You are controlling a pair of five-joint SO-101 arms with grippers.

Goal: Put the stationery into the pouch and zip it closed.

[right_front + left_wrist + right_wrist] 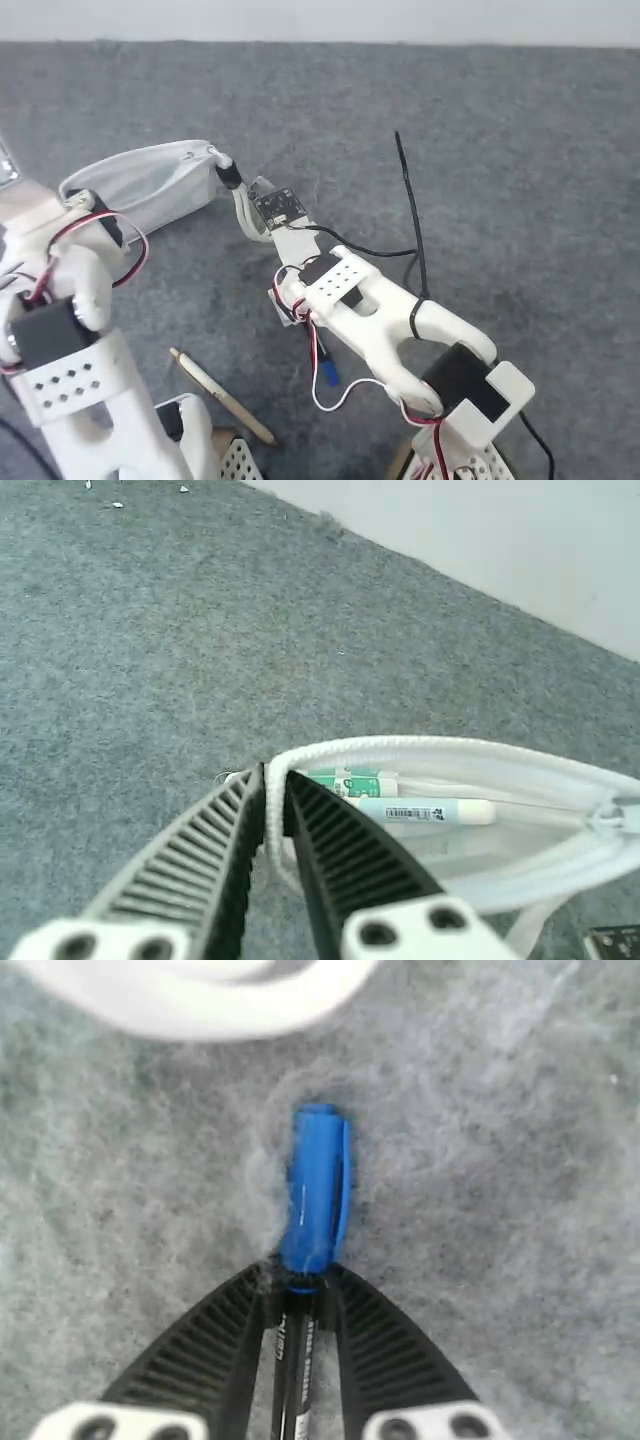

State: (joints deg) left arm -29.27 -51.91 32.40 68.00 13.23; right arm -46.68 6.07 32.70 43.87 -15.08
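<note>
A white mesh pouch (140, 185) is held open above the grey carpet at the back left. Inside it, in the left wrist view, a green-and-white stick (345, 780) lies beside a white marker (420, 810). My left gripper (272, 780) is shut on the pouch's rim (450, 745) at its left end (85, 200). The zipper pull (605, 820) sits at the far end. My right gripper (300, 1275) is shut on a blue-capped pen (315, 1190) with a black barrel. In the high view this gripper (238, 195) is down at the carpet, to the right of and in front of the pouch.
A beige pen (220, 395) lies on the carpet between the two arm bases. A thin black cable (412, 210) runs from the right arm toward the back. A pale wall borders the carpet at the rear.
</note>
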